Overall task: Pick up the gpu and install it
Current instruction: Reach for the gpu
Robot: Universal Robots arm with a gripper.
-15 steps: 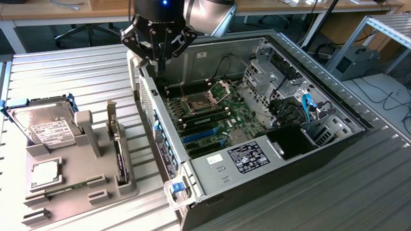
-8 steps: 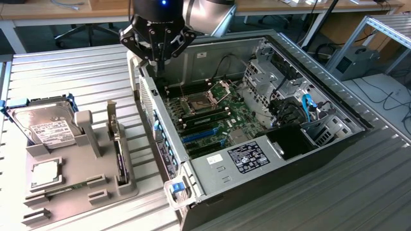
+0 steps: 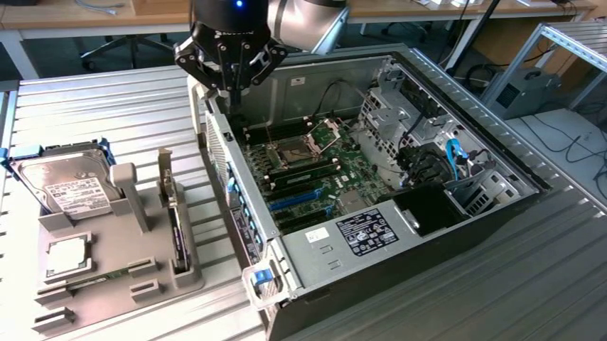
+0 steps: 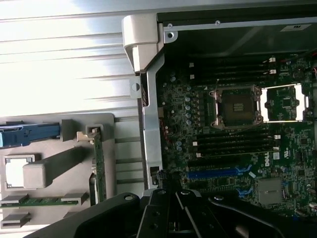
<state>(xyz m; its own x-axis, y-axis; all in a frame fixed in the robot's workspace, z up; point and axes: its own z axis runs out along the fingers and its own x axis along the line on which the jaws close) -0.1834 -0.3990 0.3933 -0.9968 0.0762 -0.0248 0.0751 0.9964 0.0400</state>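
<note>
We are hovering the gripper [image 3: 232,96] over the rear wall of the open computer case [image 3: 220,153], with its fingers pressed together and holding nothing. The gpu [image 3: 173,213] is standing on edge in a slot of the grey holder [image 3: 142,273] on the bench [image 3: 95,106], just beside the case and well apart from the gripper, so we are judging that the pick is not yet begun.

To do this step well, we are thinking the fingers must be spread before they are lowered. They should be turned so that they are closing across the card's two flat faces, not along its length. Taking it near the middle of the upper edge should be keeping it from tipping, and a straight upward pull should be freeing it from the slot without scraping. The hard drive [image 3: 67,186] is sitting in the same holder, on the far side of a grey post from the card, so we are wanting a narrow approach.

The gpu is showing as a thin, long card seen nearly edge-on, dark, with a paler metal piece at the end nearer the gripper. In the wrist view the gpu [image 4: 99,163] is looking greenish along its edge.
</note>
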